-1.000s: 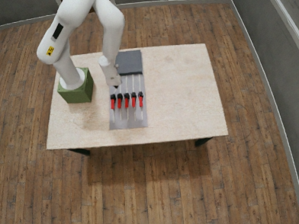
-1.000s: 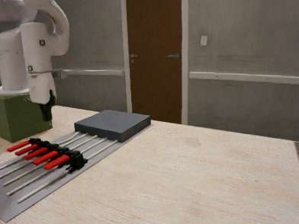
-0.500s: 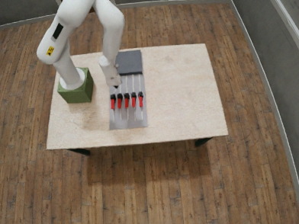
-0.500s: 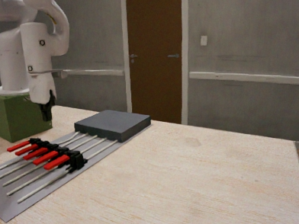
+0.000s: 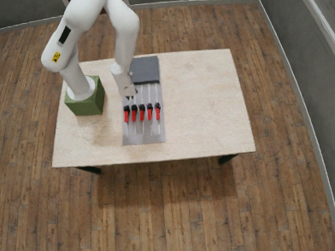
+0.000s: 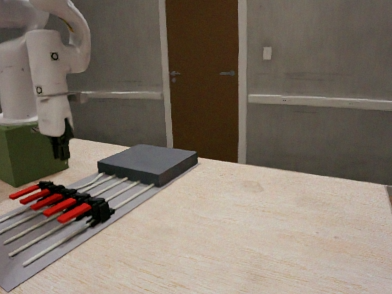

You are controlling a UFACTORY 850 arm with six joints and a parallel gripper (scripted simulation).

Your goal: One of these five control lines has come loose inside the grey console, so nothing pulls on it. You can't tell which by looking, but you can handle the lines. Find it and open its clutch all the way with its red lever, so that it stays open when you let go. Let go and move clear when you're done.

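Note:
A grey console (image 5: 145,69) sits at the back of a grey base plate (image 5: 143,128) on the table. Five white control lines (image 5: 145,91) run from it toward the front, each through a black clutch with a red lever (image 5: 142,113). All five levers lie flat and look alike in the side view (image 6: 50,201). My gripper (image 5: 129,96) points down over the leftmost line, between the console and its clutch (image 5: 126,112). In the side view the gripper (image 6: 61,150) hangs a little above the lines. Its fingers are slightly apart and hold nothing.
The arm stands on a green block (image 5: 85,97) at the table's left, close beside the plate. The block also shows at the left of the side view (image 6: 25,155). A wall with a brown door (image 6: 202,75) is behind the table.

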